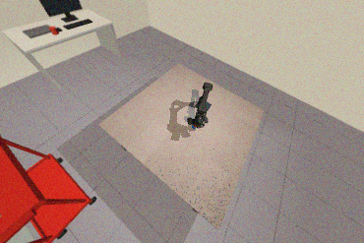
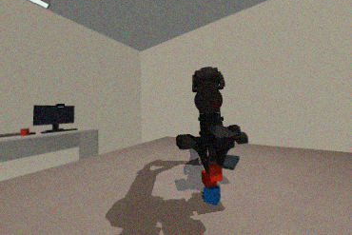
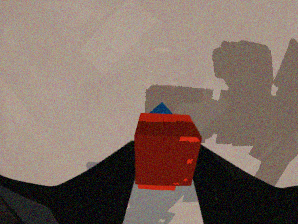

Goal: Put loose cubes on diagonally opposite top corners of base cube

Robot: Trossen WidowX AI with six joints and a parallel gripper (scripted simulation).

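The blue base cube [image 2: 211, 195] [image 3: 161, 109] [image 1: 193, 128] stands on the floor; in the wrist view only one corner shows. My gripper [image 2: 212, 166] [image 3: 164, 148] is shut on a red cube [image 3: 166, 161], which looks roughly level and hides most of the base. In the exterior view red surfaces [image 2: 209, 179] show directly above the blue cube; the held cube and the other red cube overlap there, and their border is hard to tell. The second red cube is hidden in the wrist view. Whether the held cube touches anything cannot be told.
The arm [image 1: 203, 104] [image 2: 209, 99] stands over the cubes on a pale mat [image 1: 148, 127]. A white desk [image 1: 93, 25] with a monitor is at the far left. A red frame cart [image 1: 59, 191] stands at the lower left.
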